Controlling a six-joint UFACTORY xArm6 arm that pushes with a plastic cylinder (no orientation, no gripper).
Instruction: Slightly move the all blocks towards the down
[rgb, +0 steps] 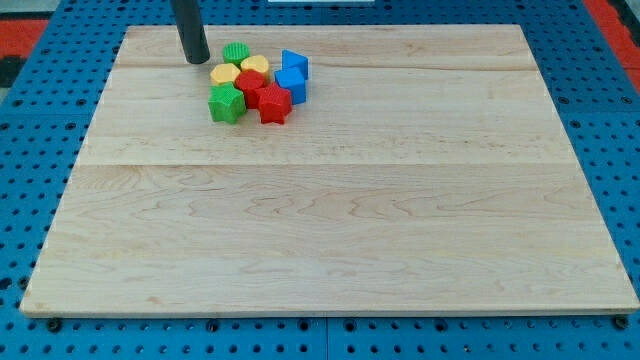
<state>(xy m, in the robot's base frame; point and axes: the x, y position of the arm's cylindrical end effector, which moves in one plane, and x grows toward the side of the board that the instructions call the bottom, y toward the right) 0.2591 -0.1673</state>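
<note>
Several small blocks sit packed in one cluster near the view's top, left of centre, on the wooden board (330, 220). A green round block (236, 53) is at the cluster's top. Two yellow blocks (224, 73) (254, 66) lie below it. A red block (249, 83) and a red star block (273, 104) are in the middle. A green star block (226, 102) is at the bottom left. Two blue blocks (294, 65) (291, 85) are on the right. My tip (196, 59) is just left of the cluster, beside the green round block and apart from it.
The board lies on a blue perforated table (30, 180). A red area (20, 30) shows at the view's top left and top right corners.
</note>
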